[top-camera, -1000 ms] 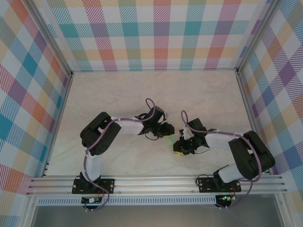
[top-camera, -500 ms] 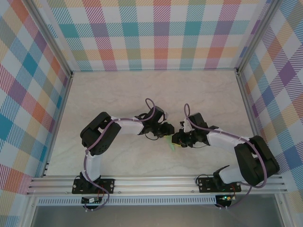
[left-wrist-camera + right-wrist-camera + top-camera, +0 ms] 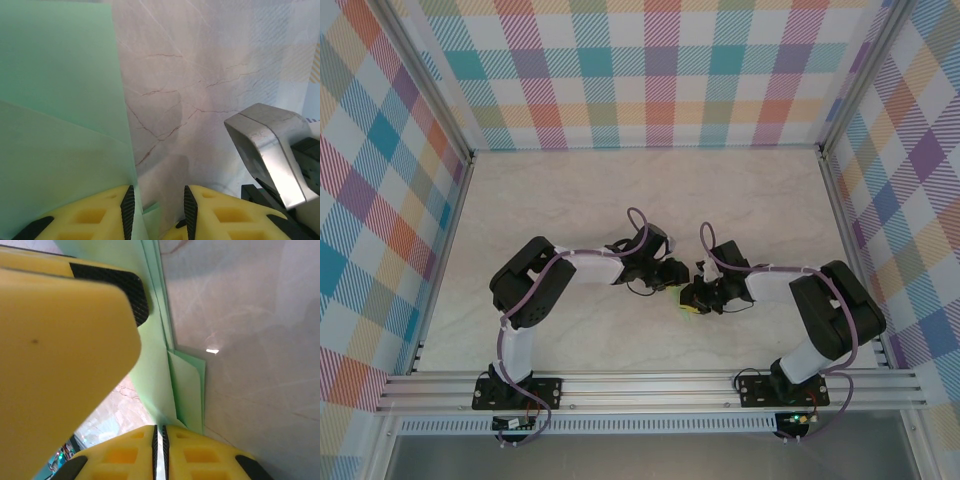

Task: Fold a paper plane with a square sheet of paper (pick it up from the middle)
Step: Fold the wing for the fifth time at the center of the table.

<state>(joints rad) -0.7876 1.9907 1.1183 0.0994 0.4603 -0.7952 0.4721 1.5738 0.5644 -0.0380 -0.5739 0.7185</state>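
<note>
The paper plane (image 3: 688, 306) is a small pale green folded piece between the two grippers near the table's middle. In the right wrist view its folded layers (image 3: 161, 367) run down into my right gripper (image 3: 160, 429), whose jaws are pinched shut on the paper. My left gripper (image 3: 672, 277) sits just left of it. Its jaws (image 3: 158, 200) stand apart, and the green sheet (image 3: 55, 100) lies along the left pad with only a small paper corner in the gap. One yellow finger of the left gripper (image 3: 60, 340) looms close beside the paper in the right wrist view.
The marble table (image 3: 620, 190) is boxed in by plaid walls (image 3: 660, 70) at the back and both sides. An aluminium rail (image 3: 650, 385) runs along the near edge. A silver part of the right arm (image 3: 267, 147) stands close to the left gripper's right.
The right gripper has shifted up and left toward the left gripper, its elbow swinging inward, and its jaws have closed a little tighter on the paper. The left arm has barely moved.
</note>
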